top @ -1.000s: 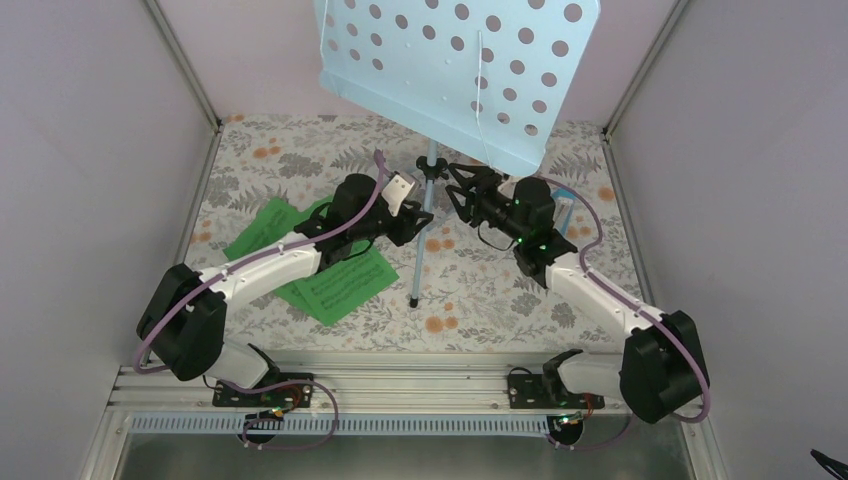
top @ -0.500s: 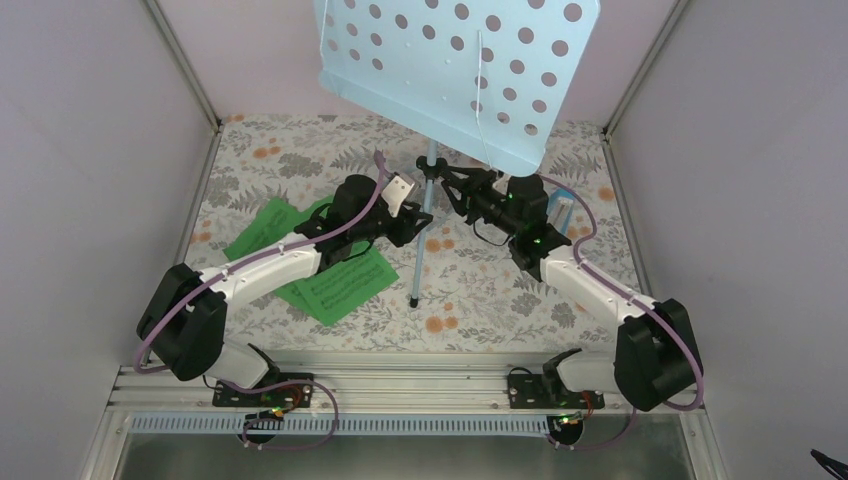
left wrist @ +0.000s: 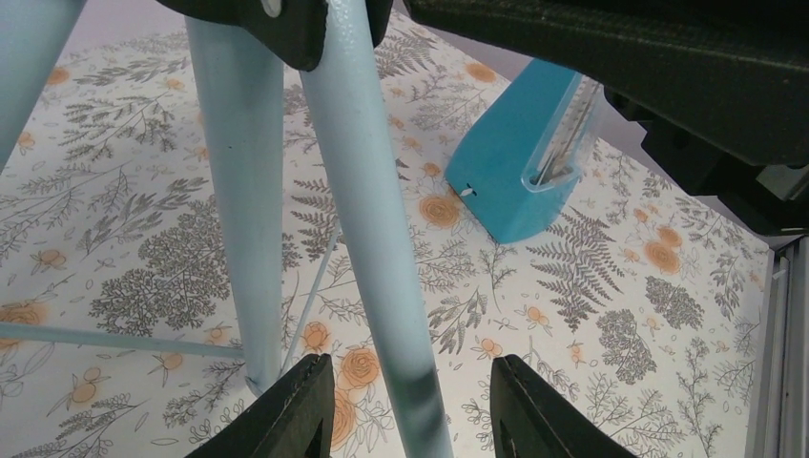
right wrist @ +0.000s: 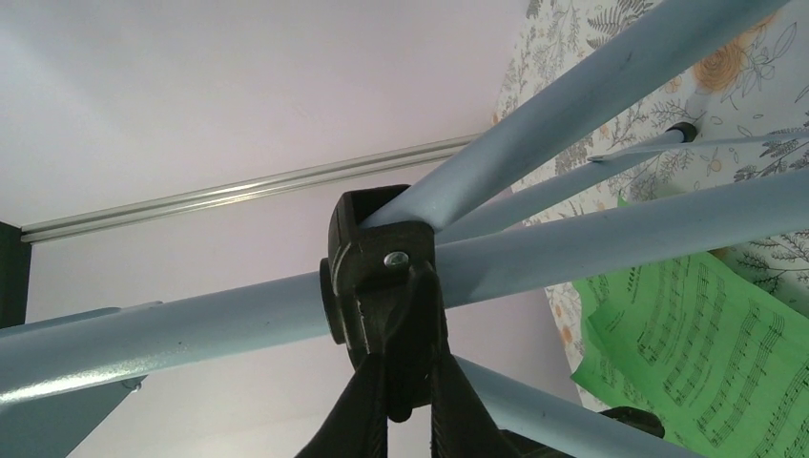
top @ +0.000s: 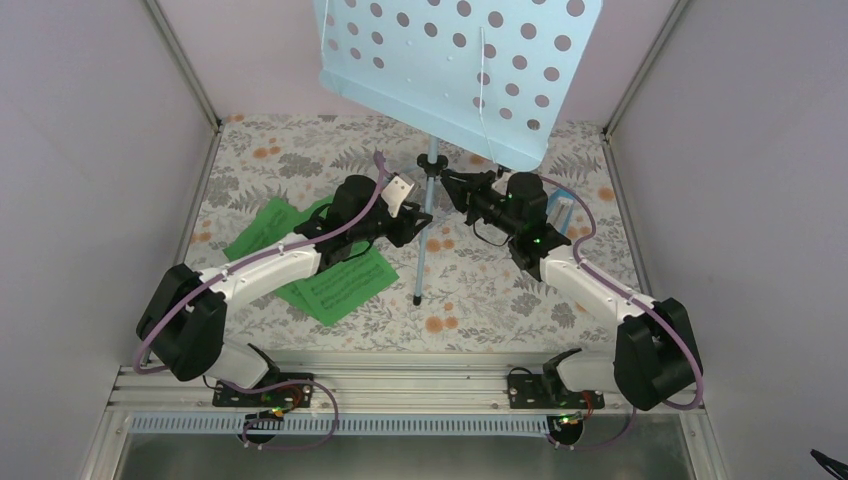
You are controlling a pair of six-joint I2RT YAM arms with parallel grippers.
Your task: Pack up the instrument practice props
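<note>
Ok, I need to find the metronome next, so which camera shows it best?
Left wrist view: the metronome shows nearly whole and close, beyond the music stand. The top view shows only a sliver of it behind the right arm; the right wrist view shows none.

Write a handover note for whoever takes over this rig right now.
Left gripper: open, straddling a leg of the music stand, not clamped.
Right gripper: shut on the stand's black collar.
Stand upright on the table; green sheet-music pages lie flat to its left, metronome stands to its right.
Done: nothing packed.
Left: probably fold the stand, then gather pages and metronome.
</note>
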